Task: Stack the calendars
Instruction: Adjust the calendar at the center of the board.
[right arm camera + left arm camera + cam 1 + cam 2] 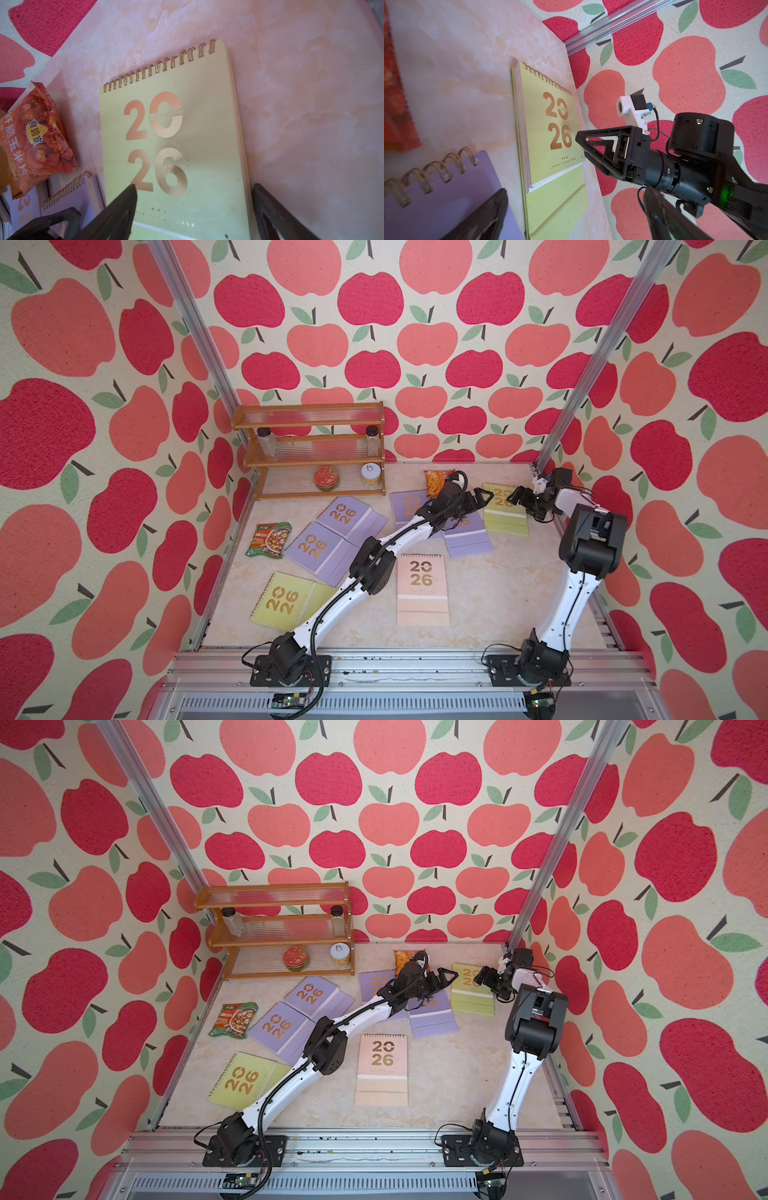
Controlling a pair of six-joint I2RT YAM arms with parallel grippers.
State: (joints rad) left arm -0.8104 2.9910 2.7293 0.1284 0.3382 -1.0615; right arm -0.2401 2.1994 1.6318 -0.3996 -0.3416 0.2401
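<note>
Seven lie flat mid-frame on the table [498,593]: four lavender calendars [316,547], two yellow-green calendars [286,599], one peach calendar [422,589] (plus two snack packets [269,540]). Left pincer [476,508] and right pincer [523,502], both spread and empty, flank the upper-right yellow-green one.

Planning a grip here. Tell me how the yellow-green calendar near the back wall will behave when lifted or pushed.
The yellow-green calendar lies flat, so pushed it should slide, not roll or tip. Its cover looks smooth, so it may slip in a pinch. The base panel below the cover looks hinged and could flop down when lifted.
</note>
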